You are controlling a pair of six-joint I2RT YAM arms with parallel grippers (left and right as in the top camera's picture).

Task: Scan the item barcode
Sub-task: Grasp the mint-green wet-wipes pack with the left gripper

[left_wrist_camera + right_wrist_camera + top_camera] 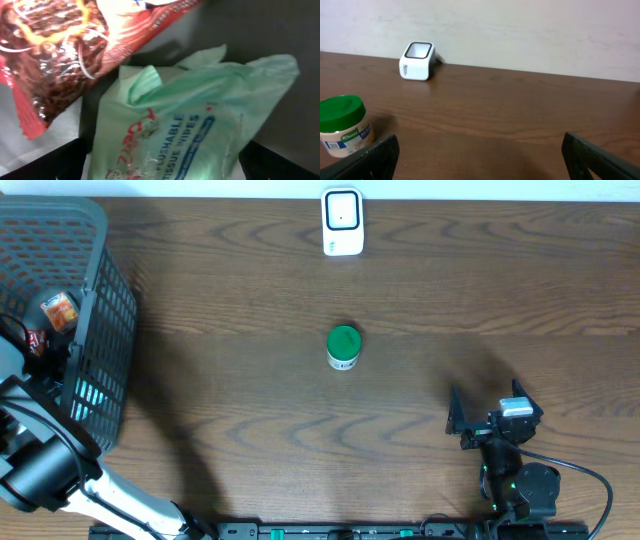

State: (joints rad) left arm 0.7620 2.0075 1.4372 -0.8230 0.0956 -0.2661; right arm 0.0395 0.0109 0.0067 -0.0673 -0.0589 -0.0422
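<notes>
My left gripper [160,167] is down inside the basket [105,290], open wide. A pale green pack of flushable tissue wipes [200,110] lies between its dark fingers [60,160]. A red snack bag [55,45] lies just beyond it. No barcode shows on either. The white scanner [342,221] stands at the table's far edge, also in the right wrist view as the scanner [417,61]. My right gripper [486,405] rests open at the front right, its jaws [480,160] empty over bare wood.
A green-lidded jar [343,347] stands mid-table, left of the right gripper, seen as the jar [342,125] in the right wrist view. The dark mesh basket fills the far left corner with small packets [58,311] inside. My left arm [45,465] crosses the front left.
</notes>
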